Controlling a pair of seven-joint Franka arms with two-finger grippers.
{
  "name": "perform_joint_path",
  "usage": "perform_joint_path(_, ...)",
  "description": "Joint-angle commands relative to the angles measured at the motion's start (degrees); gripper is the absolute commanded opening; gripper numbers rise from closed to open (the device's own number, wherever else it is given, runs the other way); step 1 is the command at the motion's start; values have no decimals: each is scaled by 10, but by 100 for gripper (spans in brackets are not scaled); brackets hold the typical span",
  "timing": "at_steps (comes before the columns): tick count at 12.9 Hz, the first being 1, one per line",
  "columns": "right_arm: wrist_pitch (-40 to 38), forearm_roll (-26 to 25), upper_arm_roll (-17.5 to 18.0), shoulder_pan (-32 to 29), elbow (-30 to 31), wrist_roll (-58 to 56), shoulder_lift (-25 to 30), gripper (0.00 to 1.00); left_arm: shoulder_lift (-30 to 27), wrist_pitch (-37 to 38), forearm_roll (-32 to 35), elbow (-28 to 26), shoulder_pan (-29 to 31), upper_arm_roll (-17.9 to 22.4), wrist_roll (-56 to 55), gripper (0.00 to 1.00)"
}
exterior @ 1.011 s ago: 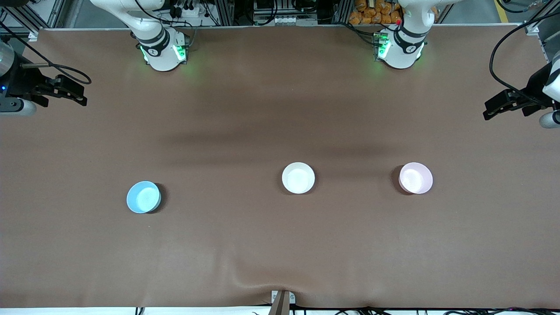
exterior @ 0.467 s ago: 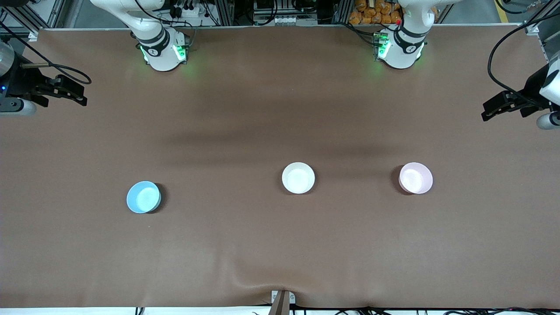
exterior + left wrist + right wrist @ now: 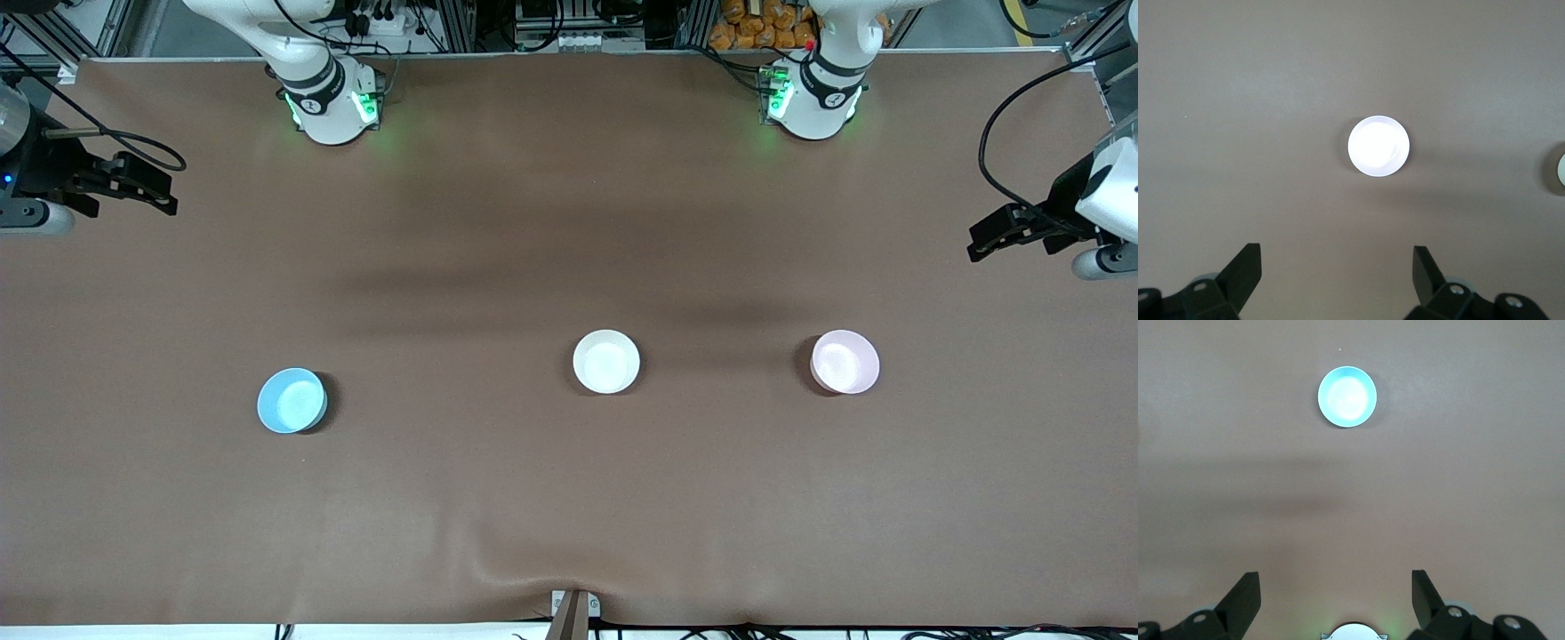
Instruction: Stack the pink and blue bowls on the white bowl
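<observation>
**Nothing stacked yet – first pick pending**

Pink bowl (image 3: 845, 362) sits toward the left arm's end of the table, white bowl (image 3: 606, 361) mid-table, blue bowl (image 3: 292, 401) toward the right arm's end, all well apart. Left gripper (image 3: 982, 238) hovers at pink's 2 o'clock, jaws wide, empty. Right gripper (image 3: 164, 191) waits at blue's 11 o'clock, wide, empty. Tip: straddle pink's rim, lift level, centre over white.

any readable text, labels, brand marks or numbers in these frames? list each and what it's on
None readable.
The pink bowl, blue bowl and white bowl are plain, no print.
Right arm's base and left arm's base: each shows a small dark mark, too small to read.
The table covering carries no marking.
The wrist views show no text either.
</observation>
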State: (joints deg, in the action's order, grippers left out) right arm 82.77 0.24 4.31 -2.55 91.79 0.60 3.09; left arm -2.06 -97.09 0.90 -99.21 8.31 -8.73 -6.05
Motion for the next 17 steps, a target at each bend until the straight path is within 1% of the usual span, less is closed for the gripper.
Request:
perform_joint_path(1, 4, -1, 0, 2, 7, 4, 8, 100, -15, -33, 6, -36, 6, -3, -5, 100)
perform_joint_path(9, 2, -1, 0, 3, 8, 5, 7, 100, -8, -138, 6, -123, 3, -4, -5, 100)
perform_joint_path(11, 4, -1, 0, 4, 7, 6, 5, 100, -7, -142, 6, -139, 0, -6, -5, 100)
perform_joint_path(13, 4, -1, 1, 4, 8, 7, 2, 100, -12, -143, 5, -154, 2, -25, -6, 100)
perform_joint_path(15, 4, -1, 1, 4, 7, 7, 2, 100, -16, -135, 5, -155, 1, -27, -6, 100)
perform_joint_path(17, 4, -1, 1, 4, 8, 8, 2, 100, -11, -142, 4, -166, 1, -43, -6, 100)
